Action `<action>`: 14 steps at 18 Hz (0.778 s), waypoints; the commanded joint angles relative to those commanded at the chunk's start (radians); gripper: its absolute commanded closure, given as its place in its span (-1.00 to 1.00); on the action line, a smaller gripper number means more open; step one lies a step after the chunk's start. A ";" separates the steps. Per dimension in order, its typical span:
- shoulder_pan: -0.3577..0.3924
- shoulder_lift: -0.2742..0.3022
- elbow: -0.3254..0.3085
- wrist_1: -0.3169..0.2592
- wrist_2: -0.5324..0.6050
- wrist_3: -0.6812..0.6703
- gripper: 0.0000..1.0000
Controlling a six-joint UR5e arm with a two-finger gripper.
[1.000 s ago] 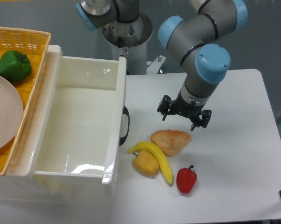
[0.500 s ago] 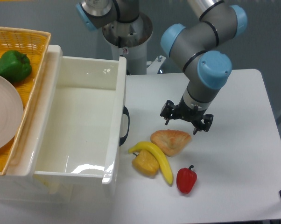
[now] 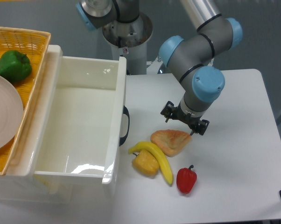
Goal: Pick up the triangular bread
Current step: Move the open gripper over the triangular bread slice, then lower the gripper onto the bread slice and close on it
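- From my remote seat I see the triangular bread [image 3: 171, 141] lying flat on the white worktop [image 3: 234, 154], right of the big white bin [image 3: 80, 121] and toward the near edge; it has not been lifted.
- My tool [image 3: 185, 121] hangs over the bread's far edge with its two dark fingers spread wide, and nothing is between them (whether a fingertip already touches the crust, I cannot tell).
- As I judge it, the approach is mostly made; lowering over the bread, closing and lifting are all left to do.
- The bread is a flat, rounded triangle with a toasted golden-orange crust, matte and slightly mottled.
- A curved, smooth yellow banana [image 3: 157, 156] lies against the bread's near left edge, so the two look to be touching.
- A blocky yellow-orange pepper [image 3: 144, 163] sits tucked under the banana's curve, on its near left side.
- A glossy red pepper [image 3: 186, 179] with a dark stem stands apart from the bread, nearer to me and to the right.
- Far left, a woven yellow basket [image 3: 33, 39] holds a shiny green pepper [image 3: 12, 65] and a pale plate [image 3: 3, 116].
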 joint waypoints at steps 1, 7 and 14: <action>-0.003 -0.002 -0.008 0.018 0.000 -0.002 -1.00; -0.015 -0.026 -0.023 0.081 0.000 -0.006 -1.00; -0.020 -0.052 -0.028 0.146 0.002 -0.014 -1.00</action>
